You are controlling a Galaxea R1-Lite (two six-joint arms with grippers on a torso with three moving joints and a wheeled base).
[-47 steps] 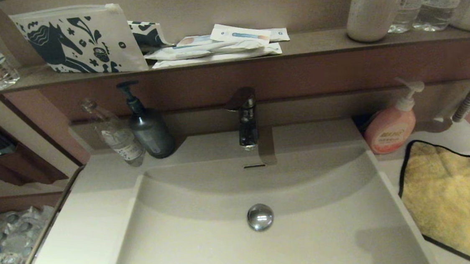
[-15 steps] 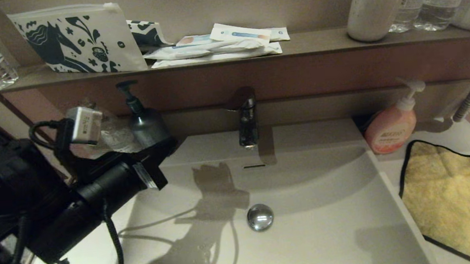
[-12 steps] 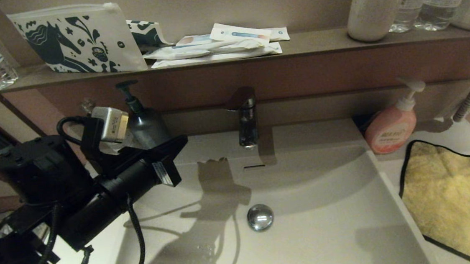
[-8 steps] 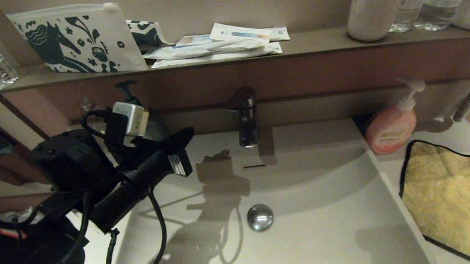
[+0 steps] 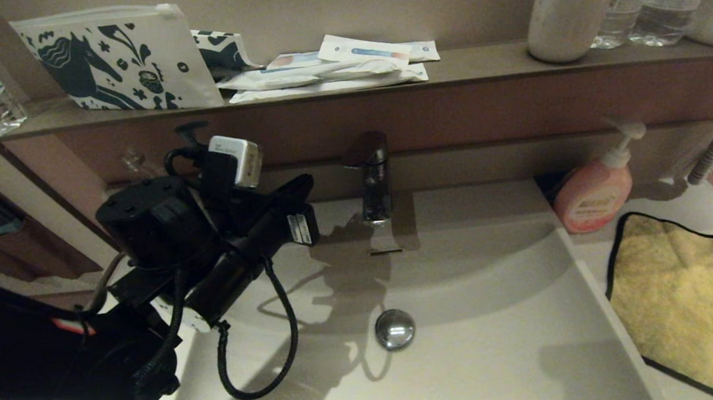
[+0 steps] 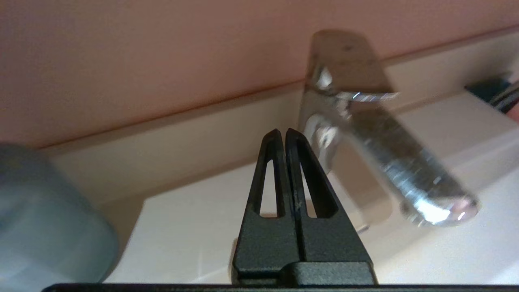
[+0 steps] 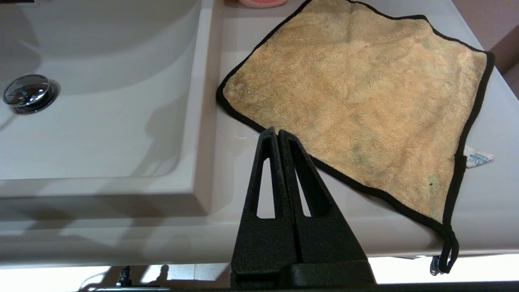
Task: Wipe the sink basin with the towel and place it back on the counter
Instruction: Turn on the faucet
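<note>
On the counter's (image 5: pixel 589 251) right edge, the yellow towel (image 5: pixel 689 301) lies flat, beside a pink soap bottle (image 5: pixel 592 197). Over the basin's (image 5: pixel 470 356) back-left corner, the left gripper (image 6: pixel 284 134) is closed by the faucet (image 5: pixel 373 179); the right gripper (image 7: pixel 278 132) is closed too.

Light was dim and warm; the left arm (image 5: pixel 147 293) cast hard shadows across the basin (image 5: pixel 470 356); the faucet (image 6: pixel 365 134) was blurred.

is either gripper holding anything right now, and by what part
Nothing is held. The left gripper is shut on air near the faucet; the right gripper is shut and empty, and the towel lies flat on the counter.
</note>
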